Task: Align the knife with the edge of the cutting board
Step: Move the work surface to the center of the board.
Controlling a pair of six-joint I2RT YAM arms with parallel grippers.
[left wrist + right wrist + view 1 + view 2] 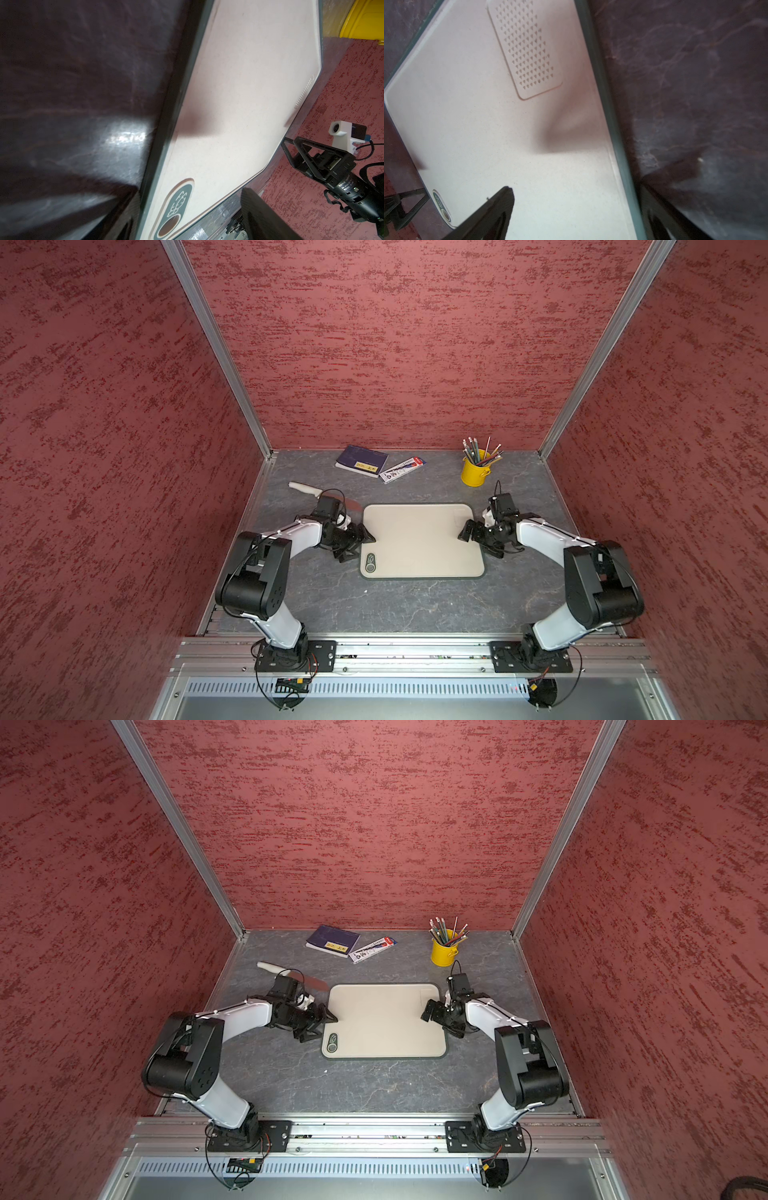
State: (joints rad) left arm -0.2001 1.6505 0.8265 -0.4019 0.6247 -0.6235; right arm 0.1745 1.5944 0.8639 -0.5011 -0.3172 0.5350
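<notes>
The beige cutting board lies flat mid-table, its dark oval mark at the near left corner. The knife lies on the table behind the board's far left corner. Its off-white handle points away from the board, and its blade is partly hidden by my left wrist. It shows in neither wrist view. My left gripper is open and empty, its jaws straddling the board's left edge. My right gripper is open and empty over the board's right edge.
A dark blue booklet and a flat pencil pack lie at the back of the table. A yellow cup of pencils stands at the back right. Red walls close in three sides of the grey tabletop.
</notes>
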